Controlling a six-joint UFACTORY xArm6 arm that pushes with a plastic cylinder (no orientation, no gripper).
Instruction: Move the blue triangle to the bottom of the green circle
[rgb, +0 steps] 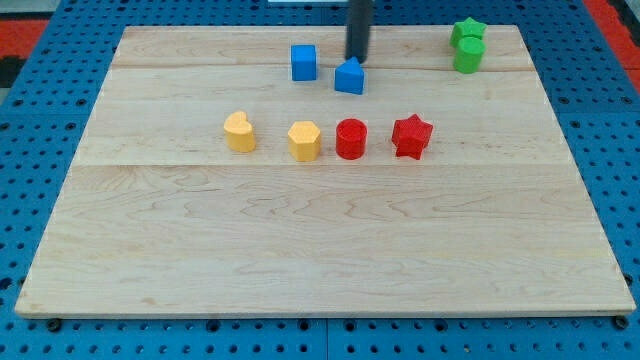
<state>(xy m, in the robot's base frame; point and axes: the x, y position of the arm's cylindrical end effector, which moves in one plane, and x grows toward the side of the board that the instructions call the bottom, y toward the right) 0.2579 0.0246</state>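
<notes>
The blue triangle (350, 76) lies near the view's top, middle of the wooden board (320, 240). My tip (357, 59) stands just above it in the view, touching or almost touching its upper edge. The green circle (468, 56) sits at the view's top right, directly below and against a green star (467, 31). The triangle is well to the left of the green circle.
A blue cube (304, 62) sits just left of the triangle. A row across the middle holds a yellow heart (239, 132), a yellow hexagon (304, 141), a red circle (351, 139) and a red star (411, 136).
</notes>
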